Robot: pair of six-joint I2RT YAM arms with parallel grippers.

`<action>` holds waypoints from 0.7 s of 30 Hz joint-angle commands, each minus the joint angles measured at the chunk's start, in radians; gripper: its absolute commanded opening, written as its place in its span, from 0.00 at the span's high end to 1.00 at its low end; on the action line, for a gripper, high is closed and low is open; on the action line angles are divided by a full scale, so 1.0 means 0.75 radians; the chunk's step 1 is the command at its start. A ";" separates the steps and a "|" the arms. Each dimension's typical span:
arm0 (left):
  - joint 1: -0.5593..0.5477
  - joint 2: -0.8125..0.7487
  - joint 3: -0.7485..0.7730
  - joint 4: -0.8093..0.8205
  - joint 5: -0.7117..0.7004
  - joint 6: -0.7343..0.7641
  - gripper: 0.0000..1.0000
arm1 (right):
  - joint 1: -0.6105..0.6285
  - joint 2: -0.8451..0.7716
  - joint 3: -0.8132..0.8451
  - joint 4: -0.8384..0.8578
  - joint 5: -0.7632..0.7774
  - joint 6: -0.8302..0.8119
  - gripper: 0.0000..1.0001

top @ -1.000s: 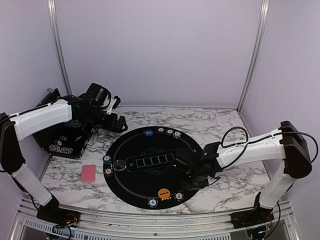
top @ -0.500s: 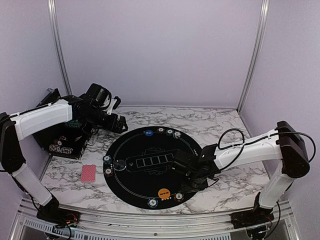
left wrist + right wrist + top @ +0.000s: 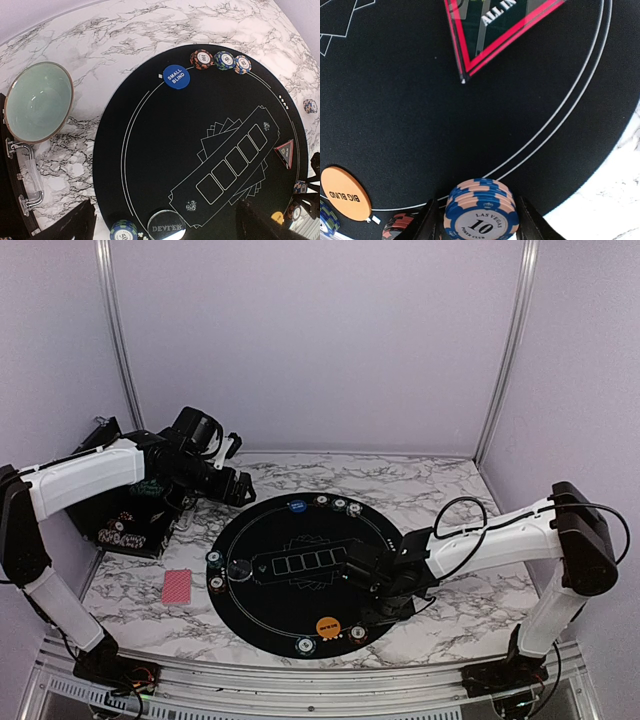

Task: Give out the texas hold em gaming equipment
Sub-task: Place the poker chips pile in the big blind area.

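The right gripper (image 3: 480, 225) was low over the mat (image 3: 395, 125), half-parted around a chip stack (image 3: 481, 202), hold unclear, likely placing it; the left gripper (image 3: 238, 488) gaped empty.

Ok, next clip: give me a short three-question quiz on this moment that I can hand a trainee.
1. True or false: the teal bowl sits on the marble table, off the black mat.
2. The blue disc at the mat's rim reads: A) Big Blind B) Small Blind C) Dealer.
3. Fill in: the chip stack between the fingers of the right end effector is marked ___.
Key: 1 true; 2 B; 3 10.
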 commanded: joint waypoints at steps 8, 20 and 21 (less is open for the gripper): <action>0.008 0.017 -0.012 0.015 0.006 -0.003 0.01 | -0.009 0.010 0.077 -0.054 0.064 -0.017 0.49; 0.008 0.017 -0.011 0.015 0.004 -0.002 0.01 | -0.054 -0.032 0.098 -0.082 0.086 -0.061 0.47; 0.008 0.017 -0.012 0.016 0.004 -0.002 0.01 | -0.060 -0.040 0.097 -0.085 0.088 -0.064 0.47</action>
